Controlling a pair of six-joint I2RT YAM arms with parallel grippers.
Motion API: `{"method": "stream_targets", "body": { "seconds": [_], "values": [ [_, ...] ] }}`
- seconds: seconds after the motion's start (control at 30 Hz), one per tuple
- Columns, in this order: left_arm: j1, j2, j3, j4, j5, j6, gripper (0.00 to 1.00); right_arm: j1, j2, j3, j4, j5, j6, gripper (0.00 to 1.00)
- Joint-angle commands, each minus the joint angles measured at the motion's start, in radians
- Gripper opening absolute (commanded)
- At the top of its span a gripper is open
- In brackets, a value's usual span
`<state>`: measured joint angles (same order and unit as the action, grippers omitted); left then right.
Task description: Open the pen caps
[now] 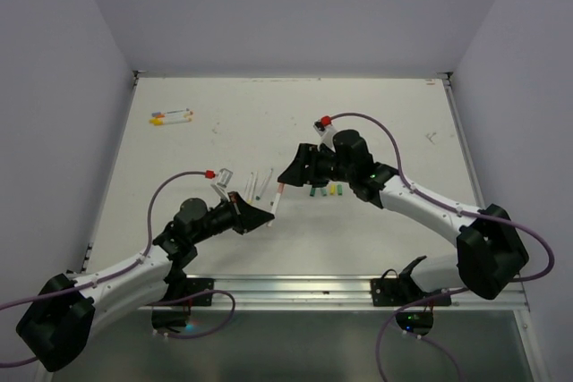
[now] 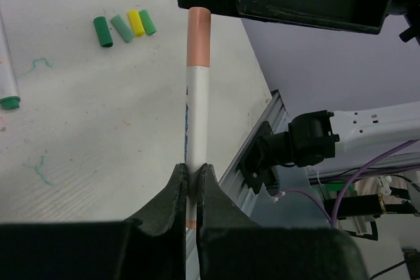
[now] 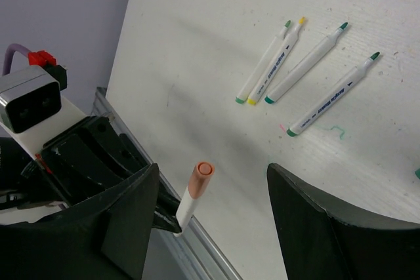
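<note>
**Above the table's middle, one pen is offered cap-first to waiting fingers**

From the overhead view, the left gripper holds a pen slanting up toward the right gripper at the centre of the frame, the two nose to nose. That pose reads as a set-up for pulling: one arm anchors the barrel so the other can draw the cap away. Just right of them, loose caps lie in a short row on the table. Uncapped pens lie just left, and a few more pens sit well apart at upper left. No tray, cup or box shows; everything rests on the bare tabletop.

From the left wrist, at lower centre, the fingers are clamped together on the pen's white barrel. The long upper part and the peach cap are left free, likely to give the other arm room. The cap's end sits just under the right gripper's dark body. Four green and yellow loose caps lie at upper left.

From the right wrist, its fingers stand wide apart on either side of the peach cap at lower centre, touching it on neither side. Four uncapped pens lie side by side at upper right, kept apart from the caps and apparently finished.
</note>
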<state>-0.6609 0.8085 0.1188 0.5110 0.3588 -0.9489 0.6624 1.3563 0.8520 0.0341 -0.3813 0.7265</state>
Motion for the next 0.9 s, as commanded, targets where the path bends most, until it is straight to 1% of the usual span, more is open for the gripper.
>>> {"method": "stream_targets", "body": {
  "seconds": [0.0,0.07,0.2,0.27,0.33,0.43,0.47,0.53,0.63,0.67,0.73,0.8,0.83,0.87],
  "values": [
    [-0.013,0.012,-0.001,0.139,0.040,-0.048,0.00,0.013,0.024,0.045,0.047,0.032,0.008,0.70],
    [-0.016,0.012,0.002,0.147,0.040,-0.051,0.00,0.023,0.041,0.042,0.064,0.032,0.014,0.68],
    [-0.019,0.015,0.012,0.138,0.045,-0.047,0.00,0.034,0.061,0.044,0.085,0.033,0.019,0.58],
    [-0.019,0.014,0.021,0.112,0.039,-0.036,0.00,0.040,0.073,0.050,0.092,0.035,0.022,0.56],
    [-0.019,0.014,0.019,0.110,0.037,-0.033,0.00,0.048,0.079,0.058,0.093,0.035,0.025,0.52],
    [-0.019,0.020,0.019,0.116,0.037,-0.033,0.00,0.057,0.092,0.059,0.108,0.032,0.033,0.43],
    [-0.019,0.021,0.019,0.116,0.032,-0.033,0.00,0.060,0.096,0.059,0.110,0.032,0.036,0.42],
    [-0.019,0.027,0.022,0.118,0.029,-0.034,0.00,0.068,0.101,0.050,0.135,0.032,0.045,0.41],
    [-0.019,0.044,0.036,0.121,0.037,-0.034,0.00,0.074,0.107,0.048,0.139,0.041,0.048,0.35],
    [-0.019,0.047,0.039,0.119,0.039,-0.031,0.00,0.075,0.109,0.047,0.144,0.039,0.050,0.29],
    [-0.022,0.046,0.044,0.118,0.032,-0.031,0.00,0.078,0.110,0.042,0.156,0.038,0.056,0.25],
    [-0.022,0.044,0.048,0.115,0.032,-0.030,0.00,0.080,0.112,0.042,0.158,0.035,0.056,0.15],
    [-0.020,0.046,0.050,0.113,0.032,-0.027,0.00,0.080,0.112,0.041,0.155,0.036,0.054,0.10],
    [-0.020,0.046,0.051,0.112,0.034,-0.024,0.00,0.082,0.109,0.041,0.153,0.038,0.054,0.00]
  ]
}}
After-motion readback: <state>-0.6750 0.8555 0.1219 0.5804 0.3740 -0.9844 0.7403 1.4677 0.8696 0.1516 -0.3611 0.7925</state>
